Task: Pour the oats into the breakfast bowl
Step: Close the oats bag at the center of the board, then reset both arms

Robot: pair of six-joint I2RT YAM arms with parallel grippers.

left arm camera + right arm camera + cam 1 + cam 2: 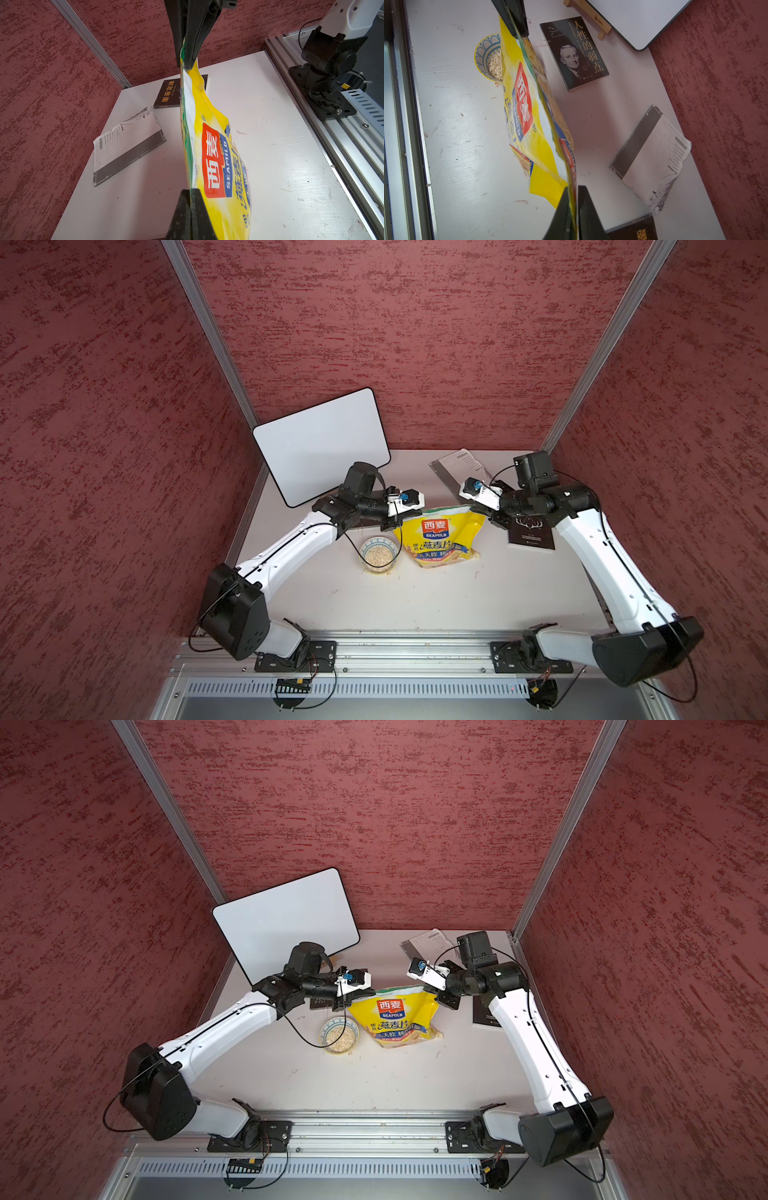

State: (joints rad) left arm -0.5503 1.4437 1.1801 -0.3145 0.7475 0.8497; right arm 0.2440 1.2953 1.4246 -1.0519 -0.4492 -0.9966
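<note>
My left pincer (190, 193) and my right pincer (573, 190) each pinch a top corner of the big crinkly yellow plastic bag (436, 539), its bottom resting on the scuffed white tabletop (415, 601). Just beside it sits the small round blue-and-yellow bowl (362, 551) with pale oat flakes (377, 556) inside. A few flakes lie by the bowl. I see rough red walls (415, 344) on three sides and a white board (320, 443) leaning at the back.

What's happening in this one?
Both arms hold the yellow oat bag by its top corners. The left gripper pinches one corner and the right gripper the opposite one. The bag hangs upright, its bottom apparently resting on the table beside the breakfast bowl. The bowl already contains oats; nothing is pouring.
</note>
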